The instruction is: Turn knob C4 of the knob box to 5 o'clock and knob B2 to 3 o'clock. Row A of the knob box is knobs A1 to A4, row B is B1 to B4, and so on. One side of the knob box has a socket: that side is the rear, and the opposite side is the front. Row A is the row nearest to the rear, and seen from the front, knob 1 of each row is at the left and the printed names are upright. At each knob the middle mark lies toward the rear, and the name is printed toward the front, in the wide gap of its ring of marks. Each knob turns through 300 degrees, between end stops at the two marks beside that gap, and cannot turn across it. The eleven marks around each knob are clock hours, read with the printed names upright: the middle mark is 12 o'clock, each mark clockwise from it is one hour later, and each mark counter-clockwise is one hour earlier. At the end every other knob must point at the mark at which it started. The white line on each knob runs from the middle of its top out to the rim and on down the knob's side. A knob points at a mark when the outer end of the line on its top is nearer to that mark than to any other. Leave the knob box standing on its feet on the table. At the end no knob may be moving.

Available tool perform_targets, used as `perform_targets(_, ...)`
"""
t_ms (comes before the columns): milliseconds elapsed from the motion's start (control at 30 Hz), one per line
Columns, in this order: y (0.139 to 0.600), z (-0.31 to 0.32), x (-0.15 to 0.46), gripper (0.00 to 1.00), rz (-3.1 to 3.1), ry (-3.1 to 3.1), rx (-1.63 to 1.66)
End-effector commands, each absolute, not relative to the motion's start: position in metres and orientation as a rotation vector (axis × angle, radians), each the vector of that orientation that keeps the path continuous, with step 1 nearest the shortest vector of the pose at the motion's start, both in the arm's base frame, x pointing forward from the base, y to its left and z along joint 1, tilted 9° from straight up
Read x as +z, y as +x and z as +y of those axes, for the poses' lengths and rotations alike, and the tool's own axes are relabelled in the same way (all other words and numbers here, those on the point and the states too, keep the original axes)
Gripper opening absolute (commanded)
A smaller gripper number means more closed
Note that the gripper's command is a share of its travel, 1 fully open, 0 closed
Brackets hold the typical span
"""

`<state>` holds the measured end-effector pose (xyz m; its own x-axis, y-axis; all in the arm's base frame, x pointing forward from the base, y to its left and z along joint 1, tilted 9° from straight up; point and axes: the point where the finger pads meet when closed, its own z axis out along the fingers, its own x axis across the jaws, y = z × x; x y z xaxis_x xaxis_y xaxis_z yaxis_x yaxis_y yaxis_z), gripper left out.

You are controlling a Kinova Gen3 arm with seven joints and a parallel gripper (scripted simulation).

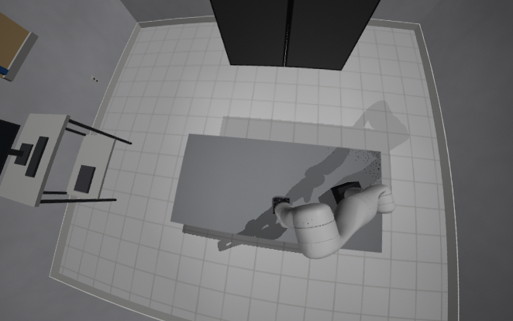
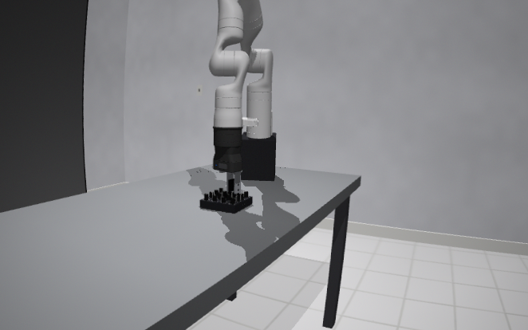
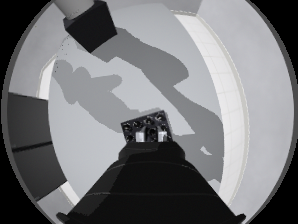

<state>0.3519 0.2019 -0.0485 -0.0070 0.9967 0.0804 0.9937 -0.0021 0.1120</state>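
Observation:
The knob box [image 1: 274, 205] [image 2: 215, 206] [image 3: 142, 120] is a small dark square box standing on the table, with rows of black knobs on top. My gripper [image 2: 234, 190] [image 3: 151, 131] points down over it, with its two pale fingertips low among the knobs. The fingers stand apart, one on each side of a dark knob [image 3: 152, 131], with gaps showing beside it; the gripper is open. I cannot read which knob this is. In the wrist view the gripper body hides the near rows. Printed names and white lines are too small to read. In the top view the arm hides the gripper and part of the box.
The grey table [image 1: 225, 174] [image 2: 100, 259] carries the arm's black base block [image 2: 258, 159] [image 3: 92, 30]. Neighbouring knobs stand close around the fingertips. The arm's shadow falls across the box area. A dark cabinet [image 1: 256, 35] and a side desk [image 1: 46, 155] stand away from the table.

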Motion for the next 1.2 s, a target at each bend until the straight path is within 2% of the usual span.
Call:
perform_targets(0,0.355,0.203,-0.037,0.46,2.198,2.197,0.231)
perform_targets(367,0.353,0.201,-0.019,0.46,2.198,2.197,0.231)
perform_targets(1167,0.354,0.200,-0.018,0.46,2.134,2.266,0.228)
